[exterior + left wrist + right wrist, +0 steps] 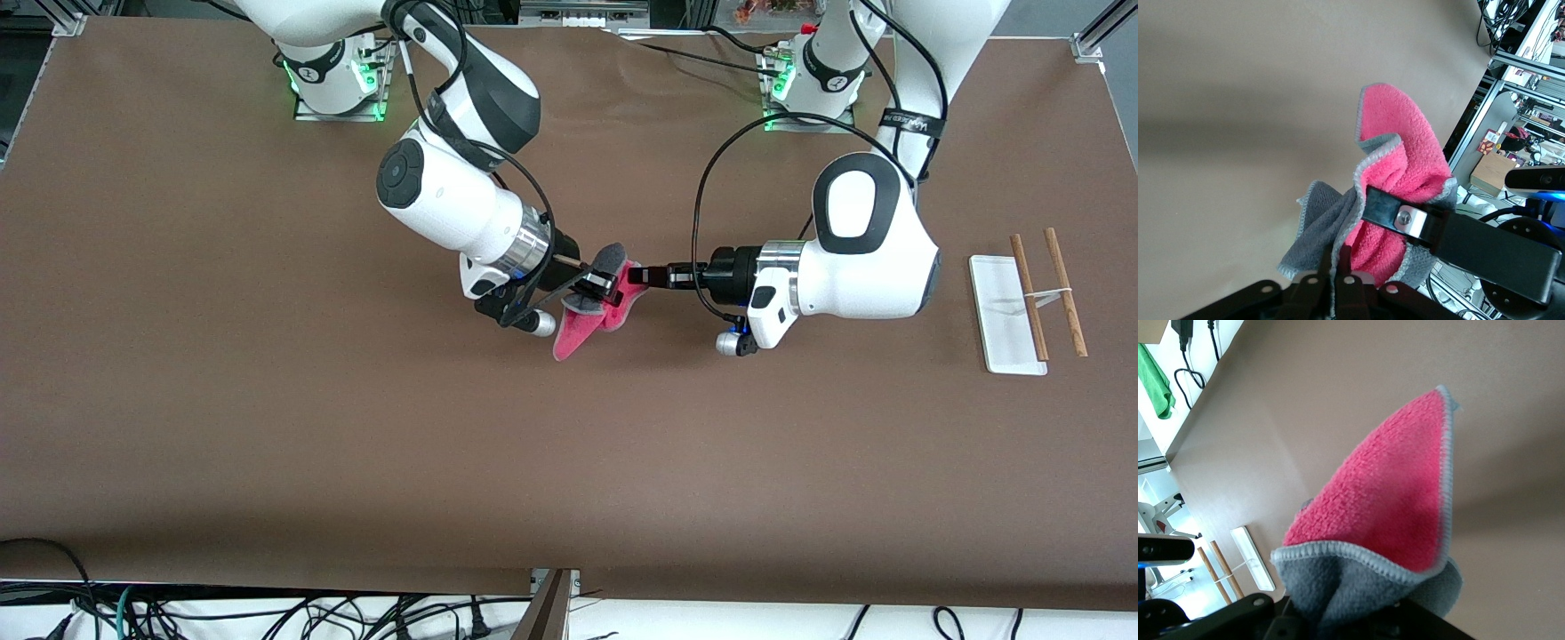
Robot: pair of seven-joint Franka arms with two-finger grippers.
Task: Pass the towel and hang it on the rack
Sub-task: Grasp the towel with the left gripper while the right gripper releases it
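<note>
The towel (576, 335), pinkish-red on one side and dark grey on the other, hangs in the air over the middle of the table, held between both grippers. My right gripper (597, 284) is shut on its bunched grey part. My left gripper (633, 276) meets it from the left arm's end and is shut on the towel's stitched edge (1338, 250). In the left wrist view the towel (1395, 143) also carries one of the right gripper's fingers (1405, 219) across it. In the right wrist view the towel (1385, 500) hides the right gripper's fingers. The rack (1042, 293) stands near the left arm's end of the table.
The rack's flat white base (1000, 311) and two brown rods also show in the right wrist view (1253, 558). Brown table (356, 427) stretches all round the grippers. Cables hang along the table's edge nearest the front camera.
</note>
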